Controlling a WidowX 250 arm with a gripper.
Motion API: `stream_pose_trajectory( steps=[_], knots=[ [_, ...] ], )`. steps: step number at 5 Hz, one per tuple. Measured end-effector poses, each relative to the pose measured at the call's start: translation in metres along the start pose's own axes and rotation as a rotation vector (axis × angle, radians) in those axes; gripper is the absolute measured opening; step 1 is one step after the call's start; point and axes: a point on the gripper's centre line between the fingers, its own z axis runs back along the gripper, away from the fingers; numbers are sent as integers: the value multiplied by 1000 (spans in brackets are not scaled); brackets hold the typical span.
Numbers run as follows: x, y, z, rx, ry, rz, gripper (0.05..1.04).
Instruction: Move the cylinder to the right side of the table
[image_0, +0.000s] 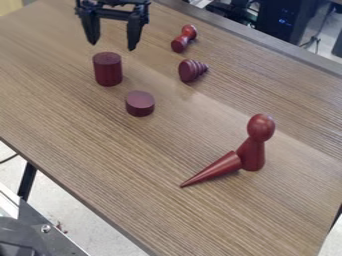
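Pre-grasp step, by the look of it. Cylinder stood upright at the table's upper left, left of the short disc. Gripper hung above it, fingers spread, holding nothing. Next move likely needed: straddle cylinder, lower, close, then carry right.

Hangs with the black gripper pointing downward, seen just above the cylinder in the camera view. Holds both fingers spread wide and nearly parallel, tapering to narrow tips. Presents both tips clear of the cylinder, with a gap between them.
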Motion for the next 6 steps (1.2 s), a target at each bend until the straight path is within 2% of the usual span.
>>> stream_pose_trajectory(
  steps=[1,2,3,4,5,6],
  knots=[
    [-3,10,1,4,2,18,997],
    [-6,15,-4,-19,4,49,997],
    [-2,14,-5,-54,-20,102,997],
    [0,12,-24,-91,16,98,997],
    [8,9,-26,-112,3,87,997],
    [11,9,-34,-111,24,80,997]
  ],
)
